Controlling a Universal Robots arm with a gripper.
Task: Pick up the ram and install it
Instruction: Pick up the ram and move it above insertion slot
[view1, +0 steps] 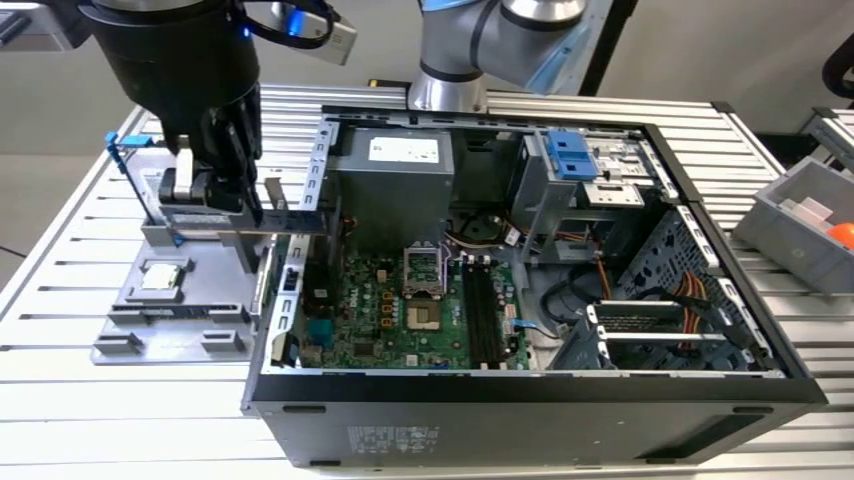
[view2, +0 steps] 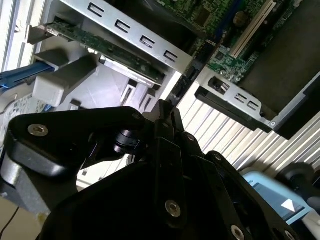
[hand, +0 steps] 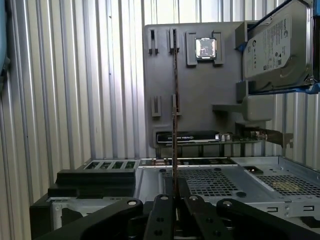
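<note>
The ram shows edge-on in the first wrist view as a thin dark stick. It runs out from between my fingertips over the grey fixture plate, in line with two of its narrow slots. My gripper is shut on the ram. In the exterior view my gripper hangs over the grey fixture at the exterior view's left, beside the open computer case. The motherboard lies flat inside the case, with long black memory slots near its middle.
On the fixture sit a small square silver processor chip, a silver hard drive in a blue frame and a green card with a metal bracket. The case's metal side wall rises close to my gripper. A grey bin stands at the exterior view's right.
</note>
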